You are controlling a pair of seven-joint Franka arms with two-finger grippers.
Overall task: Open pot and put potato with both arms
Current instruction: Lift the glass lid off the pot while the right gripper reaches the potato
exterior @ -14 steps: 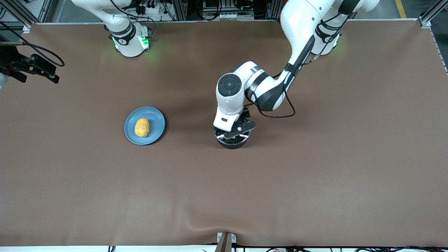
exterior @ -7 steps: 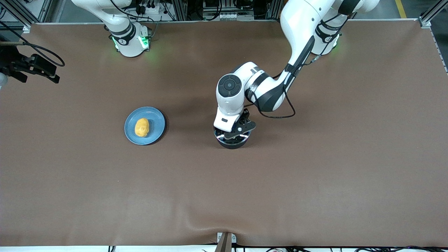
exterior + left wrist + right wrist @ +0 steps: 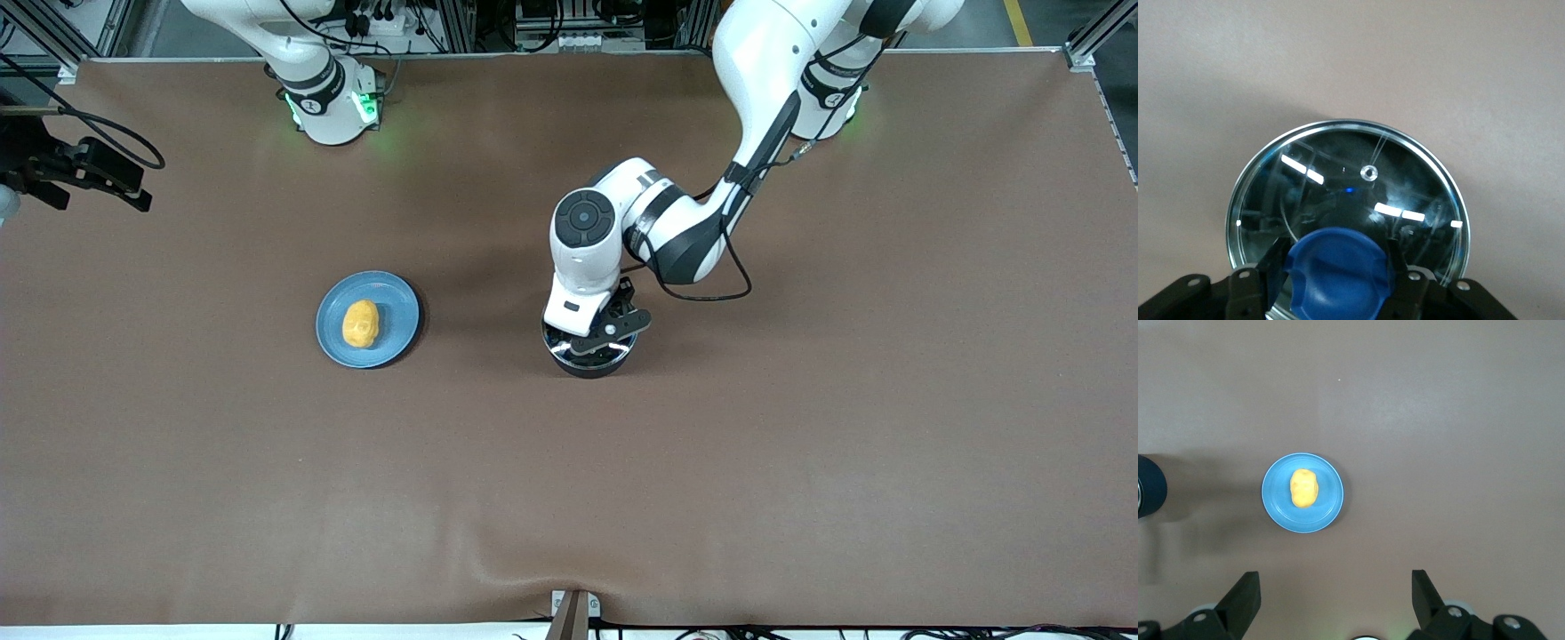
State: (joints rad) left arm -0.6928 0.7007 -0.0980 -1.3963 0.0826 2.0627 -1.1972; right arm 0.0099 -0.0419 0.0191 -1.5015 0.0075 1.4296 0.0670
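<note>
Left jaws (image 3: 594,336) down on the pot (image 3: 589,354), near the middle of the brown surface (image 3: 800,444). In the left wrist view, left jaws (image 3: 1337,263) narrowed about the blue knob (image 3: 1337,273), one finger (image 3: 1273,261) at each flank of it, pads against or just beside its sides; actual contact not certain. Knob squarely between the jaws. Glass lid (image 3: 1345,193) seated on the pot beneath the jaws, its steel rim a full ring, light bars reflected in the glass, a small vent hole near the centre. Pot handle not visible in any view.

Right jaws (image 3: 1335,590) high over the surface, spread wide, holding nothing, waiting. In the front view, right jaws (image 3: 53,173) only a dark shape at the edge of the frame, toward the right arm's end of the surface. In the right wrist view, potato (image 3: 1303,487) lying on a flat blue plate (image 3: 1328,507), well below the spread jaws and roughly between the lines of the two fingers. Pot's dark wall (image 3: 1150,487) just at the edge of that view.

From the front, potato (image 3: 360,323) on the plate (image 3: 400,311), well apart from the left jaws, toward the right arm's end of the surface. Pot and plate about level with each other, bare surface between them.
</note>
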